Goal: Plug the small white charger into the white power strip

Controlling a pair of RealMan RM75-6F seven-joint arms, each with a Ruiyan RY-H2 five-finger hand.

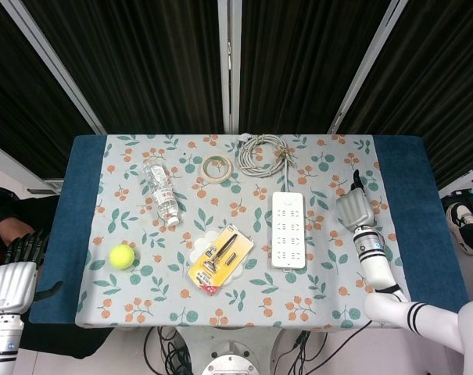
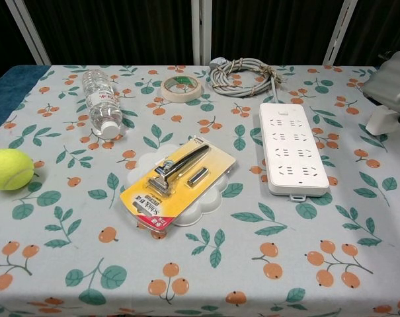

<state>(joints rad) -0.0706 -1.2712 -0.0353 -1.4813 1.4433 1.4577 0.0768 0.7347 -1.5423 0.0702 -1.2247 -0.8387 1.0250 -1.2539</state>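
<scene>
The white power strip (image 1: 288, 230) (image 2: 292, 155) lies flat on the flowered cloth, right of centre, with its sockets facing up. My right hand (image 1: 353, 208) (image 2: 391, 82) hovers just to its right, its back showing in the head view. It holds the small white charger (image 2: 379, 120), which shows below the hand in the chest view and is hidden under the hand in the head view. The charger is above the cloth, apart from the strip. My left hand (image 1: 13, 280) hangs off the table's left front corner, fingers straight, holding nothing.
The strip's coiled cable (image 1: 263, 153) lies behind it. A tape roll (image 1: 216, 167), a water bottle (image 1: 162, 194), a tennis ball (image 1: 121, 256) and a yellow razor pack (image 1: 220, 258) sit to the left. Blue table edges (image 1: 412, 203) flank the cloth.
</scene>
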